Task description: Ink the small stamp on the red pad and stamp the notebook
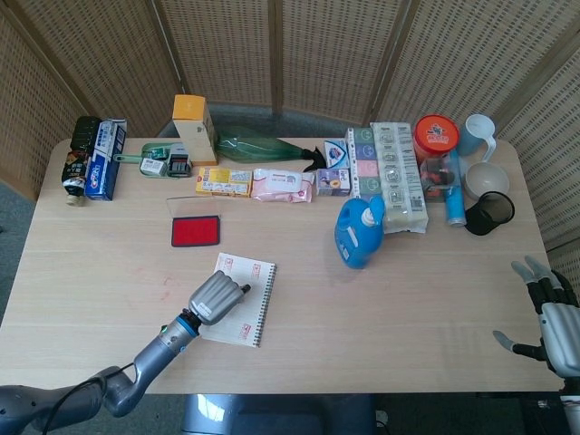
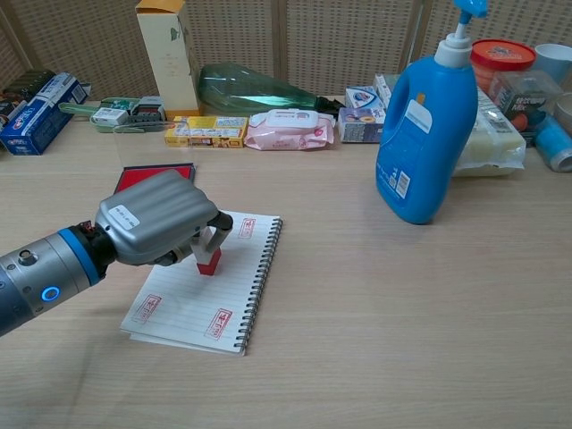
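Left hand (image 2: 156, 219) fingers (image 2: 214, 234) pinch small stamp (image 2: 208, 260) upright, base on spiral notebook (image 2: 192, 299) page; red ink pad (image 2: 143, 174) just beyond; right hand (image 1: 551, 308) far, fingers spread.

**What I can't make out**

My left hand (image 2: 156, 229) covers the small stamp's (image 2: 208, 259) top and part of the red pad (image 2: 154, 172). I can't read the notebook's (image 2: 192, 299) marks. The head view's right edge crops my right hand (image 1: 555, 319).
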Controlling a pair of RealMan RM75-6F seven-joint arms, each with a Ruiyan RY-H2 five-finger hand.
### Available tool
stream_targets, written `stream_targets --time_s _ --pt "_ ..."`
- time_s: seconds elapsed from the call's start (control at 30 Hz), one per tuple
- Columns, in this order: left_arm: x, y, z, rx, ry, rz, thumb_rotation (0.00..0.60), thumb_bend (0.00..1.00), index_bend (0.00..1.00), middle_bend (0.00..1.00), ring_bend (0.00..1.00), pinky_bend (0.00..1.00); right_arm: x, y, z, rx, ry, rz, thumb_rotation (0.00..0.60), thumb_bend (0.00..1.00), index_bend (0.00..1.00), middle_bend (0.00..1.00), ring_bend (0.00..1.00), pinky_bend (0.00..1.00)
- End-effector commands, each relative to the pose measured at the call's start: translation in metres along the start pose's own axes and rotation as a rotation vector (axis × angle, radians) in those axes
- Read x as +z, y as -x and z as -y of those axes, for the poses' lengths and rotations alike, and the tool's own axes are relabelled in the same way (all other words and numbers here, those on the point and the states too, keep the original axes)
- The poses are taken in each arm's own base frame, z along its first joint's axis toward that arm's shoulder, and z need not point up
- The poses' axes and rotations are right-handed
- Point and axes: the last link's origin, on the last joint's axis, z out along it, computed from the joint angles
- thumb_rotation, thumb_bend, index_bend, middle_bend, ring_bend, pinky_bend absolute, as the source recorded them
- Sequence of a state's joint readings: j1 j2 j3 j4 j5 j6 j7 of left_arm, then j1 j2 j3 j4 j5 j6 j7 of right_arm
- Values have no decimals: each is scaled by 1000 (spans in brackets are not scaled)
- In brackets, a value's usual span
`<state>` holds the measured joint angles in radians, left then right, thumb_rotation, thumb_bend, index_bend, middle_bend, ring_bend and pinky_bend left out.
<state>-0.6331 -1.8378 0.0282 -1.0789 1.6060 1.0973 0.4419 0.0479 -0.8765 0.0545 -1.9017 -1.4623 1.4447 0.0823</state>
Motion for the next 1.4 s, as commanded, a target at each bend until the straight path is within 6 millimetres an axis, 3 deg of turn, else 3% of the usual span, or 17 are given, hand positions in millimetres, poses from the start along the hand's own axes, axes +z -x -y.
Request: stream_targets --time_s 0.03,0.3,0.6,0.77,0.9,1.03,1.4 --pt "0 0 0 -1 -2 -2 600 413 650 1000 1000 1000 0 0 0 0 -1 0 600 9 58 0 0 0" --pt "0 -12 4 6 -10 -50 600 412 650 1000 1000 1000 -1 -1 1 3 -4 -1 600 10 58 0 0 0" --pt "-19 -88 44 54 -81 -241 600 412 650 1000 1000 1000 -1 0 3 5 -15 3 600 9 58 0 0 0" --pt "-30 -107 66 62 -131 -252 600 412 650 1000 1000 1000 -3 0 4 6 -22 6 600 9 58 0 0 0" --pt "-41 -98 83 46 -183 -202 600 412 650 1000 1000 1000 -4 1 5 7 -27 9 600 10 58 0 0 0" --pt "-52 -74 95 29 -224 -116 600 411 650 1000 1000 1000 -5 1 5 8 -28 11 600 10 58 0 0 0" --pt "-69 -6 99 -32 -271 47 600 410 650 1000 1000 1000 -4 5 8 -3 -33 27 600 9 58 0 0 0"
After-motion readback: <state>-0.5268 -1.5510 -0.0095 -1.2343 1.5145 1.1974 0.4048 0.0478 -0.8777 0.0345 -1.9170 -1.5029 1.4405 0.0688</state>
